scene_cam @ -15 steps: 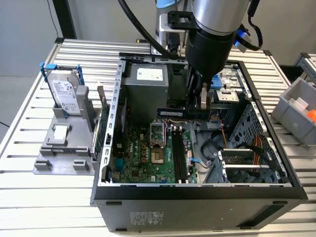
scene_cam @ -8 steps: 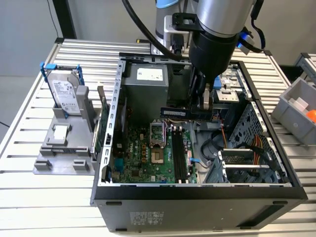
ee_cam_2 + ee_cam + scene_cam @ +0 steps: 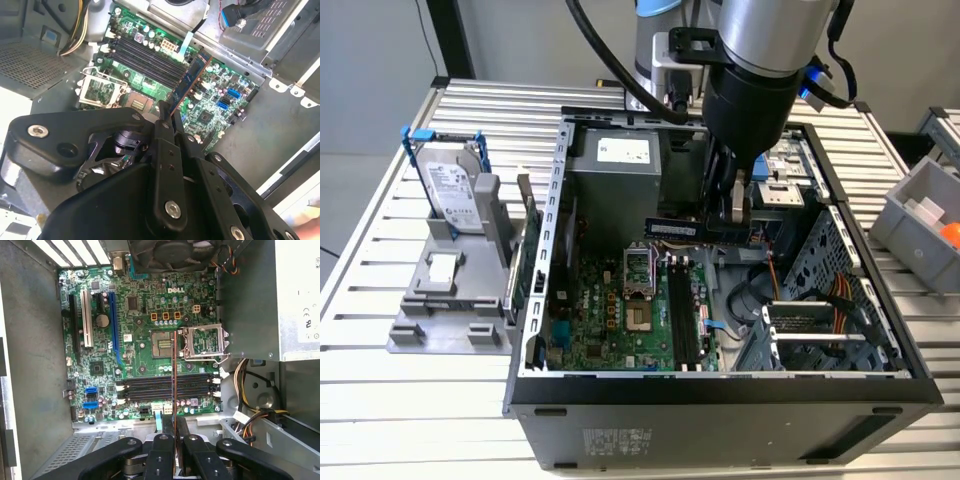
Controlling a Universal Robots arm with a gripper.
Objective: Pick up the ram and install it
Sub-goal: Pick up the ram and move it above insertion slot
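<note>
My gripper (image 3: 737, 216) hangs inside the open computer case, shut on one end of the ram (image 3: 674, 229). The ram is a thin dark stick held level above the green motherboard (image 3: 610, 305), sticking out toward the exterior view's left. In the second wrist view the ram (image 3: 193, 74) runs out from the gripper (image 3: 170, 118) over the board. In the first wrist view the ram (image 3: 174, 385) shows edge-on as a thin line, crossing the long black slots (image 3: 150, 386) at right angles, with the gripper (image 3: 174, 437) closed on it. The slots (image 3: 682, 318) lie below the stick.
A silver hard drive (image 3: 452, 184) stands in a grey holder on the exterior view's left. The grey power supply (image 3: 620, 165) fills the case's back. A drive cage and cables (image 3: 820, 300) sit at the exterior view's right, with a grey bin (image 3: 920, 215) beyond.
</note>
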